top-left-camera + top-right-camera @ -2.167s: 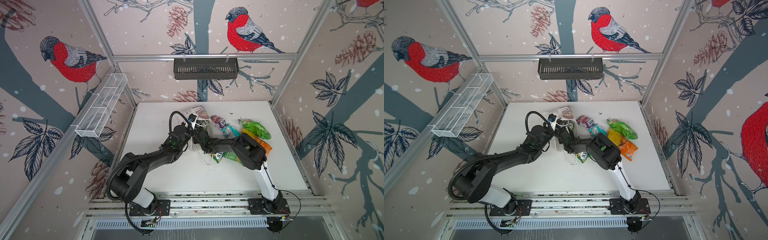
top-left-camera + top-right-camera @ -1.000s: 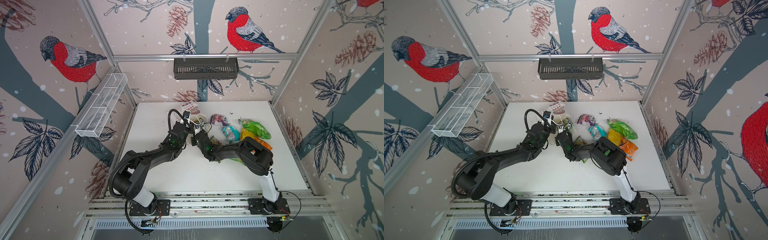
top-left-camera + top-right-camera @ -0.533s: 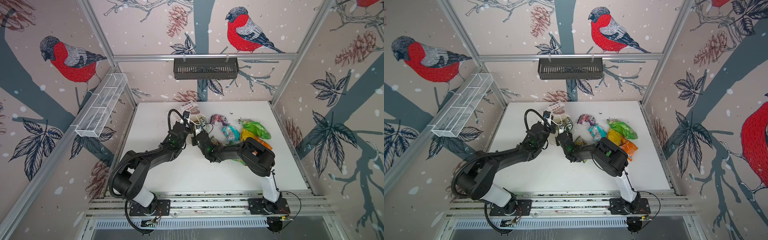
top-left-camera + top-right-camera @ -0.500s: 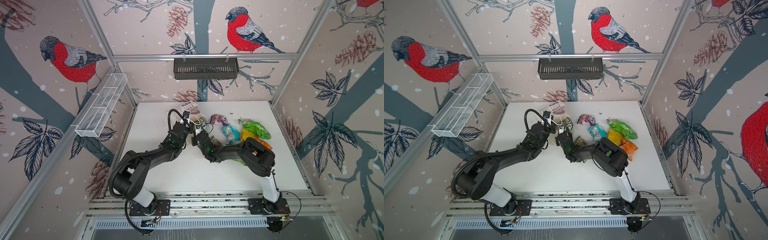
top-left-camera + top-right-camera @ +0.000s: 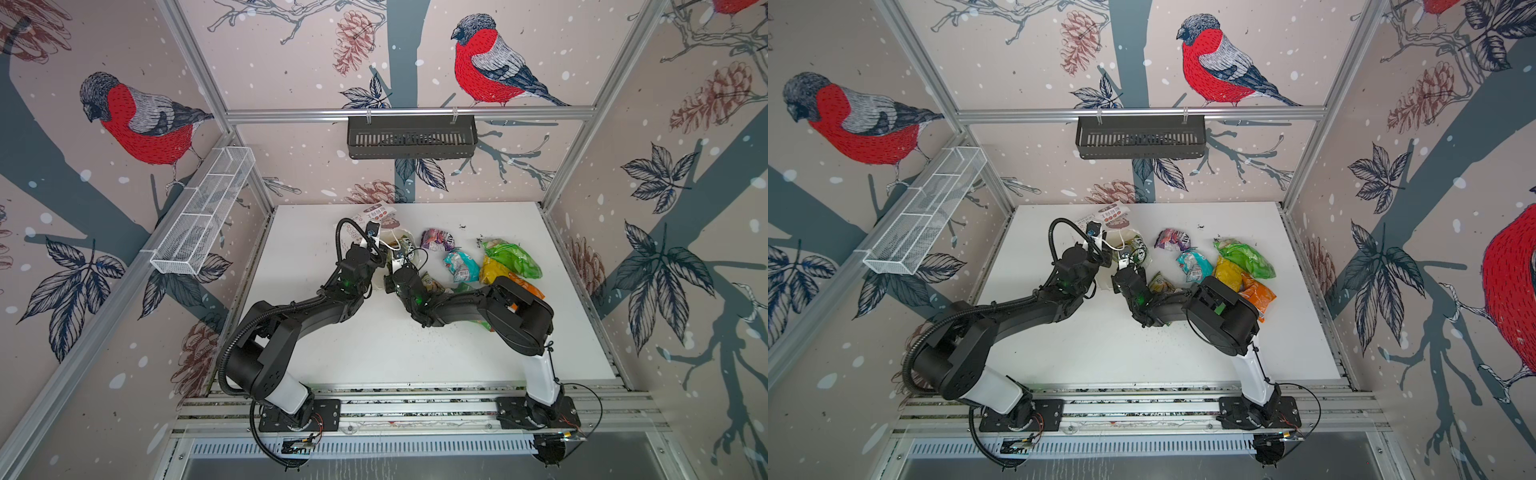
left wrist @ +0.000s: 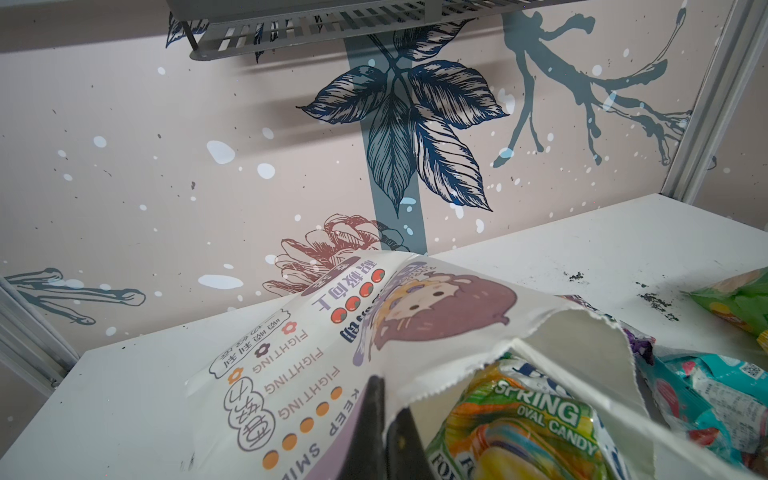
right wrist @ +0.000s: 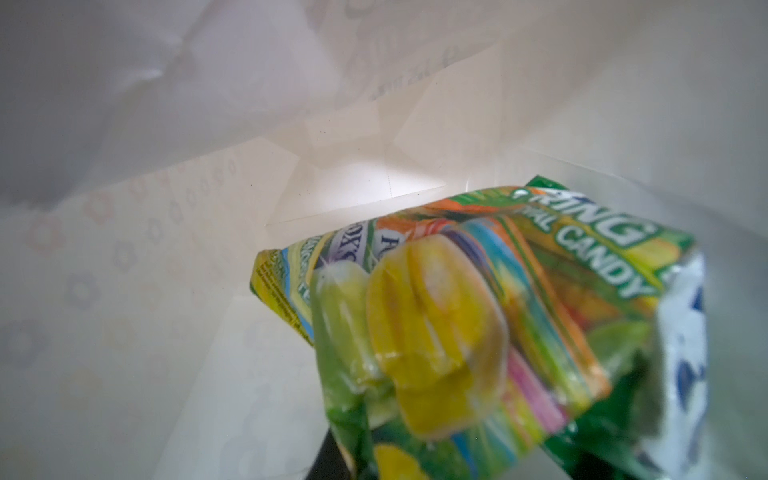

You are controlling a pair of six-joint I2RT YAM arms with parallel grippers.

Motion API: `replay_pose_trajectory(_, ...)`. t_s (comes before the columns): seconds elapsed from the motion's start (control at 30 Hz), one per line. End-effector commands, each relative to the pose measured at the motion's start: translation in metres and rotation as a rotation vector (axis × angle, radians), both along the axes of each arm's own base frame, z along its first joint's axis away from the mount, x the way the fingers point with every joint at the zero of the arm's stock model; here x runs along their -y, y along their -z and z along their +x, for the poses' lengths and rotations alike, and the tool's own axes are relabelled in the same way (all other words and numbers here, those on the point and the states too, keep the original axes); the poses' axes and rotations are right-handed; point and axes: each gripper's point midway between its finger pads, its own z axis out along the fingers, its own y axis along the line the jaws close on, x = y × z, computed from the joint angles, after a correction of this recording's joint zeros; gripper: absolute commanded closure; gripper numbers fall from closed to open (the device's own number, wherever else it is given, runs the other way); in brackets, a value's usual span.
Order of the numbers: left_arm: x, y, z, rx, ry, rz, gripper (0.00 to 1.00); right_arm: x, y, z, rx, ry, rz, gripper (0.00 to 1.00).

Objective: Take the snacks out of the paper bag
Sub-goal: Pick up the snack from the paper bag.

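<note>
Left gripper (image 6: 384,411) pinches the paper bag (image 6: 415,316) at its torn rim, jaws tight. Right gripper (image 5: 394,261) is inside the mouth, apparently clamped narrow on the candy packet (image 6: 519,432). Extraction step: next, draw it straight out toward the other packets (image 5: 511,259) without snagging paper.

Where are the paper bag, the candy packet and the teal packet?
White printed paper bag (image 6: 469,309): left wrist view, cartoon girl's hair.
Green-yellow crinkly candy packet (image 6: 540,405): left wrist view, its lettering.
Teal crinkly plastic packet (image 5: 459,266): in a top view, its middle.
</note>
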Motion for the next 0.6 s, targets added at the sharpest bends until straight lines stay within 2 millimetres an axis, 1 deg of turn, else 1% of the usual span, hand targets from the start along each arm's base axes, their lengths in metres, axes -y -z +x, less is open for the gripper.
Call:
replay_pose_trajectory(0.0,-0.003,-0.013,0.002,0.045,-0.017,-0.021,1.00,0.002,-0.025,0.002,0.062,0.020,0.050,1.00)
replay_pose_trajectory(0.13,-0.004,-0.014,0.002,0.044,-0.018,-0.023,1.00,0.007,-0.032,-0.003,0.057,0.017,0.060,1.00)
replay_pose_trajectory(0.2,-0.004,-0.015,0.003,0.040,-0.020,-0.020,1.00,0.009,-0.035,-0.009,0.042,-0.002,0.078,1.00)
replay_pose_trajectory(0.4,-0.008,-0.018,0.005,0.039,-0.044,-0.015,1.00,0.015,-0.051,-0.035,0.012,-0.113,0.151,1.00)
replay_pose_trajectory(0.5,-0.010,-0.018,0.007,0.037,-0.058,-0.017,1.00,0.019,-0.064,-0.049,-0.008,-0.200,0.220,1.00)
replay_pose_trajectory(0.57,-0.011,-0.017,0.008,0.034,-0.065,-0.019,1.00,0.023,-0.075,-0.057,-0.013,-0.258,0.273,1.00)
